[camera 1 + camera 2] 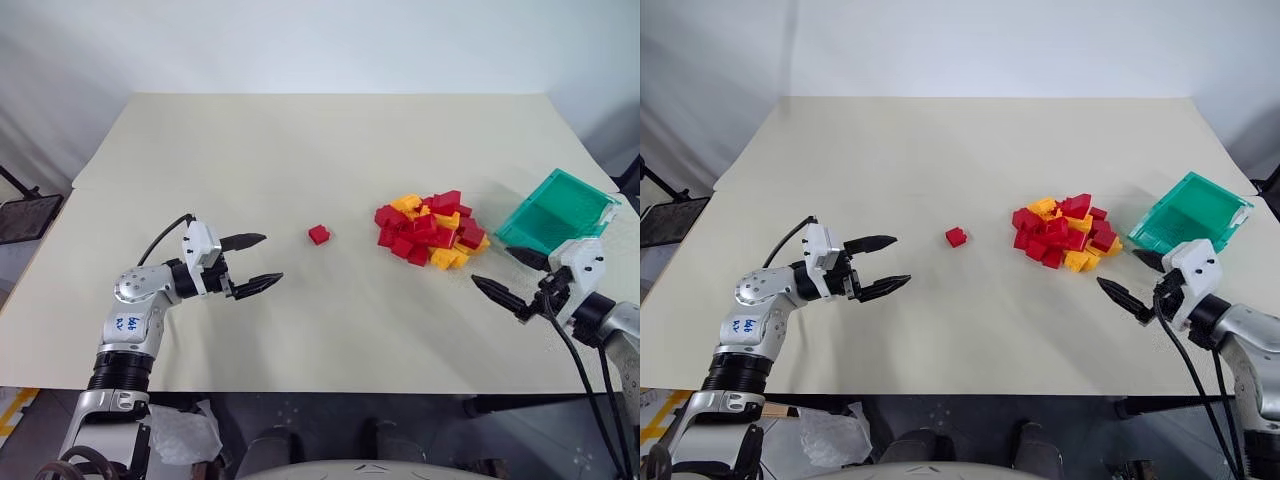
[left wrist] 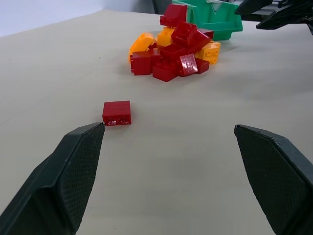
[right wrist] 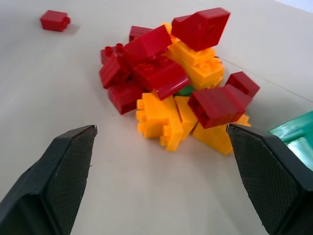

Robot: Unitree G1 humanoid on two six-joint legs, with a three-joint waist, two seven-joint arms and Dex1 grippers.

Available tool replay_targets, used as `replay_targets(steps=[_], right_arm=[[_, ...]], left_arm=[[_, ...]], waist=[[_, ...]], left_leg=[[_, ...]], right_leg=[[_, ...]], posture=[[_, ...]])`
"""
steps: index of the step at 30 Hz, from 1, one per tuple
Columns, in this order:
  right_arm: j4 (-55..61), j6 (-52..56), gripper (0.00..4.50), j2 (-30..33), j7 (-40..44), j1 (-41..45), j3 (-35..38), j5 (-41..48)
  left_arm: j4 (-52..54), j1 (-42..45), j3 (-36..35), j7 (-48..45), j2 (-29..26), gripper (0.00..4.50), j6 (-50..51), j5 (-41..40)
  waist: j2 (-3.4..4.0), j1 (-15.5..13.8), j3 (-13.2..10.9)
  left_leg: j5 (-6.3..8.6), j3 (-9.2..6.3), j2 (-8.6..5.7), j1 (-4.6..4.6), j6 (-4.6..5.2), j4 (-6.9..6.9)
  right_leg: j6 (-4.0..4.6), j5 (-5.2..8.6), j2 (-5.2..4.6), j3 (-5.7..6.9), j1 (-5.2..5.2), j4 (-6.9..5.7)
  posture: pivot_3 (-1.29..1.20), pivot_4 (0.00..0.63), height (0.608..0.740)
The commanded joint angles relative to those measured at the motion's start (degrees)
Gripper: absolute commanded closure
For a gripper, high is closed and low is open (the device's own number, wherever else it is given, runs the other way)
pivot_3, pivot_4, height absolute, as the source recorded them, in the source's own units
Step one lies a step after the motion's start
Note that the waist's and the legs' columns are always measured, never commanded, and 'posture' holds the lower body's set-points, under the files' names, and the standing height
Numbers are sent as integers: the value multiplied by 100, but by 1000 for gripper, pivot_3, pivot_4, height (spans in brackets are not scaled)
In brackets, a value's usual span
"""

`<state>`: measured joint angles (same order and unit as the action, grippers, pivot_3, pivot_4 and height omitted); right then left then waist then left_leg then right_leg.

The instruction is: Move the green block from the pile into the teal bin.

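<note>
The pile (image 1: 430,230) of red and yellow bricks lies right of the table's middle. Of the green block (image 3: 185,90) I see only a dark-green sliver in the right wrist view, wedged low between red and yellow bricks. The teal bin (image 1: 555,212) sits tilted just right of the pile, near the table's right edge. My right gripper (image 1: 492,264) hovers open and empty in front of the pile, between it and the bin, pointing at the bricks (image 3: 161,128). My left gripper (image 1: 268,260) is open and empty over the left half of the table, aimed toward the pile.
A single red brick (image 1: 319,235) lies apart from the pile, between my left gripper and the heap; it also shows in the left wrist view (image 2: 117,113). The beige table (image 1: 300,150) stretches bare behind the bricks.
</note>
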<state>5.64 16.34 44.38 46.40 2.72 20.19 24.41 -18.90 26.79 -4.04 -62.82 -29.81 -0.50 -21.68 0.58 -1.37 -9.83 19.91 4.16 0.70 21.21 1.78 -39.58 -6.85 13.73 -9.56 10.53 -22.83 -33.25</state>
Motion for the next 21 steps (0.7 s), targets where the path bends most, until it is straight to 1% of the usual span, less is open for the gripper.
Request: replay_targets(steps=[1, 2, 3, 5, 6, 8, 9, 11, 13, 14, 16, 17, 21], right_arm=[[428, -99, 57, 184, -394, -61, 1, -528], [637, 68, 57, 143, -557, -56, -24, -578], [865, 153, 231, 128, -510, -64, -89, -515], [1421, 247, 688, 19, -422, -162, -121, -261], [1667, 423, 966, -22, -523, -194, -151, -208], [2051, 794, 1634, -148, -837, -144, -234, -165], [2243, 1059, 2024, -215, -1065, -54, -323, -185], [2518, 1593, 2660, -353, -1437, 196, -496, -134], [2683, 1963, 3361, -461, -1647, 434, -712, -123], [2725, 2039, 3638, -529, -1719, 530, -837, -158], [2773, 2169, 4364, -623, -1794, 663, -1037, -177], [2616, 2175, 4443, -765, -1897, 837, -1247, -276], [1683, 1990, 4443, -1308, -2094, 1541, -1886, -637]], left_arm=[[102, 154, -76, -136, 5, 0, -38, -129], [99, 218, -91, -268, 15, 0, 7, -239], [79, 289, -86, -312, 21, 0, 3, -254], [42, 410, -79, -351, 49, 0, 39, -272], [35, 447, -71, -374, 67, 0, 27, -270], [40, 496, -58, -411, 99, 0, 32, -272], [41, 521, -54, -424, 121, 0, 37, -282], [18, 590, -43, -447, 160, 0, 49, -290], [-25, 647, -34, -484, 204, 0, 46, -278], [-50, 671, -32, -508, 227, 0, 30, -270], [-79, 713, -23, -565, 258, 0, 43, -275], [-129, 771, -12, -579, 284, 0, 60, -270], [-271, 974, -12, -646, 333, 0, 93, -279]], waist=[[0, -1, 0], [0, -2, 0], [0, -2, 0], [0, -2, -3], [0, -2, -3], [0, -2, -2], [0, -2, -3], [-8, 10, -7], [-8, 7, -8], [-9, 6, -8], [-9, 7, -8], [-9, 1, -8], [-22, 17, -16]], left_leg=[[0, 0, 0, 0, 0, 0], [0, 0, 0, 1, 0, 0], [0, 0, 0, 3, 0, 0], [0, 1, 1, 5, -1, 0], [0, 0, 1, 6, -1, 0], [1, 0, 1, 4, -2, 1], [1, 0, 1, 4, -2, 1], [3, 2, 1, 4, -2, 0], [3, 6, 1, 6, -2, 0], [3, 7, 2, 7, -2, 0], [3, 7, 3, 8, -2, 1], [3, 8, 3, 11, -2, 1], [3, 29, 0, 14, -1, 2]], right_leg=[[0, 0, 0, 0, 0, 0], [0, 0, 0, 0, 0, 1], [0, 0, 0, 0, -3, 0], [0, 0, 0, -1, -7, 0], [0, 0, 1, -1, -7, 0], [0, 0, 2, -1, -7, 0], [0, 0, 2, -1, -7, 0], [0, 0, 2, -1, -8, 0], [0, 0, 3, -5, -13, -1], [0, 0, 3, -6, -16, -2], [2, 1, 5, -7, -21, -5], [2, 1, 7, -7, -24, -4], [2, 1, 8, -21, -38, -9]], posture=[[0, 150, 740], [0, 150, 740], [0, 150, 740], [0, 150, 740], [0, 150, 740], [0, 150, 740], [0, 150, 740], [0, 150, 740], [0, 150, 740], [0, 150, 740], [0, 150, 740], [0, 150, 740], [0, 150, 740]])
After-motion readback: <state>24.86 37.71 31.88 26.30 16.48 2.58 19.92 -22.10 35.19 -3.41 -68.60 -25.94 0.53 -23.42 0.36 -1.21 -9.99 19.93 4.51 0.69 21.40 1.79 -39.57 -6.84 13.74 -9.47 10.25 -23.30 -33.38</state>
